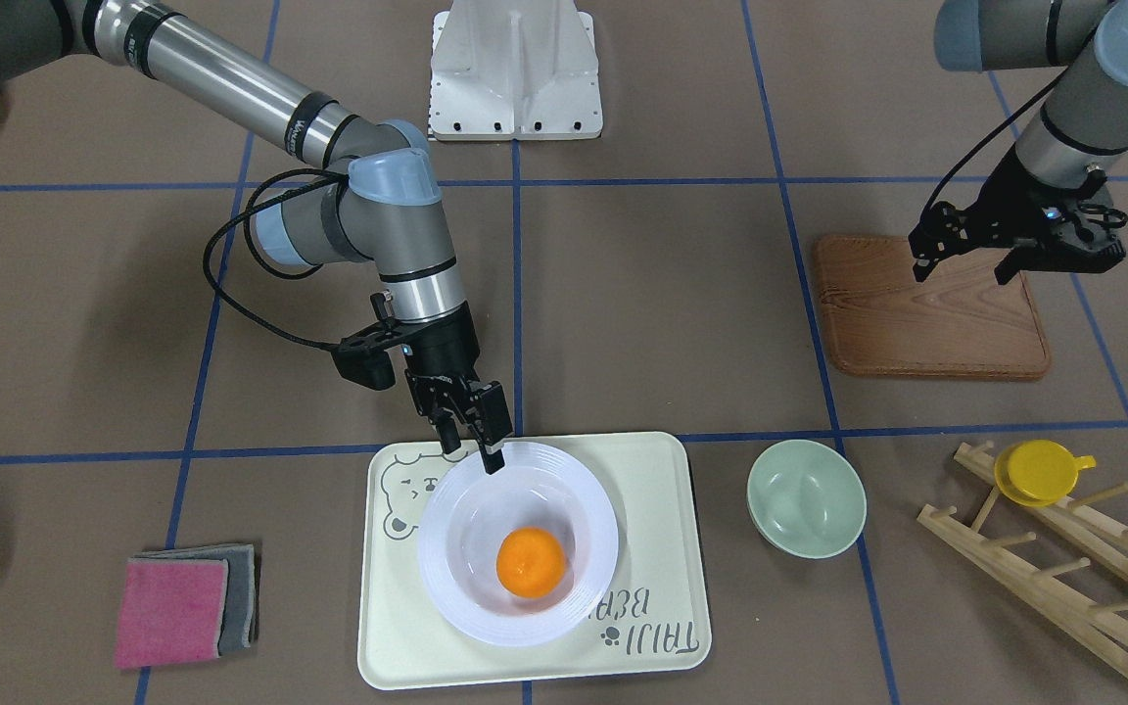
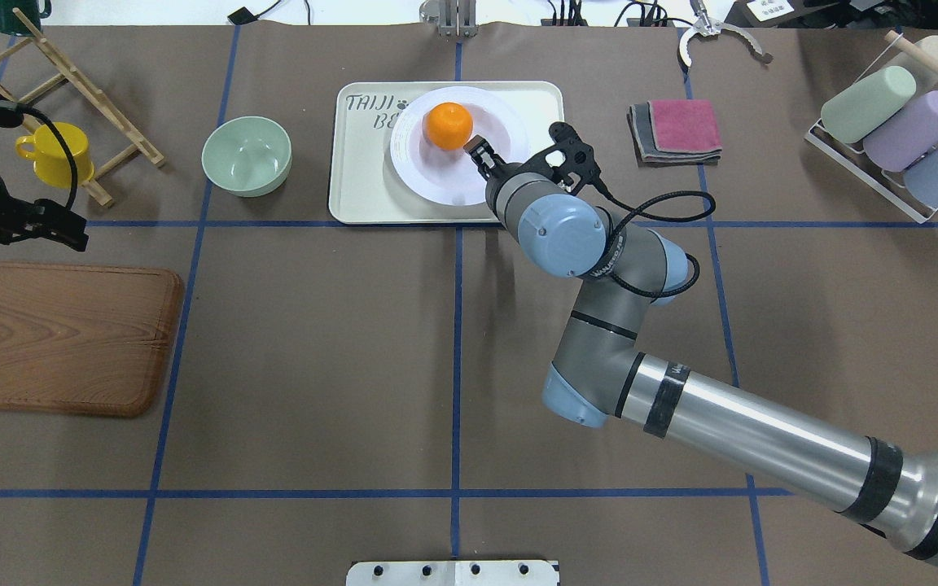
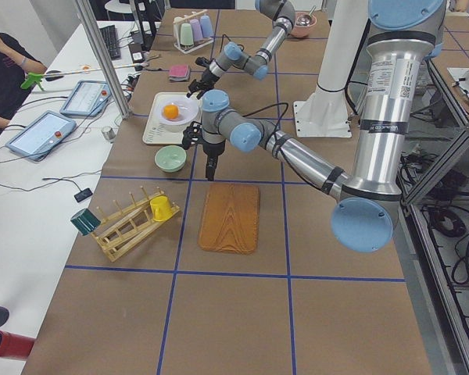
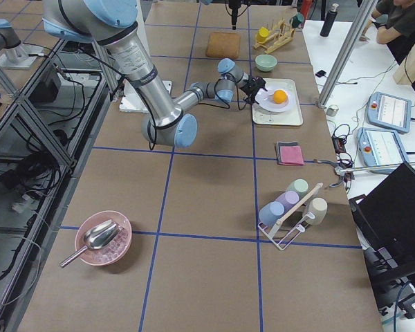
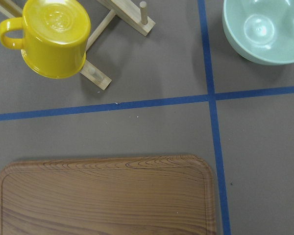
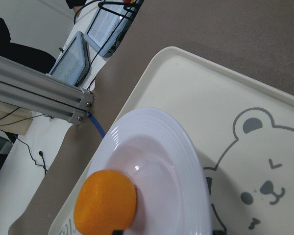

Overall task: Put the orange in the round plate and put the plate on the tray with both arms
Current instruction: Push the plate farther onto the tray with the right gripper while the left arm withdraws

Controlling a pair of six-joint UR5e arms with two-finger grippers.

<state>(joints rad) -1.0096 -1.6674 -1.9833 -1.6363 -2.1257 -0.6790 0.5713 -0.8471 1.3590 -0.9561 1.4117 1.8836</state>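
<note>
The orange (image 1: 530, 561) (image 2: 448, 125) (image 6: 105, 203) lies in the sunken centre of the white round plate (image 1: 456, 509) (image 2: 436, 183) (image 6: 171, 161). That plate rests on the cream bear tray (image 1: 652, 509) (image 2: 355, 179) (image 6: 225, 98). My right gripper (image 1: 471, 452) (image 2: 477, 150) hangs at the plate's near rim, open, with one finger on each side of the rim. The left gripper (image 1: 1014, 264) (image 2: 62, 228) hovers far off over the wooden board's edge. Its fingers are clear in the front view.
A pale-green bowl (image 1: 806, 496) (image 2: 247, 155) sits beside the tray. The wooden board (image 1: 926, 313) (image 2: 62, 338) lies under the left arm. A yellow cup (image 1: 1039, 472) (image 5: 46, 36) hangs on a wooden rack (image 1: 1063, 578). Folded cloths (image 1: 182, 607) and a rack of cups (image 2: 900, 130) lie on my right.
</note>
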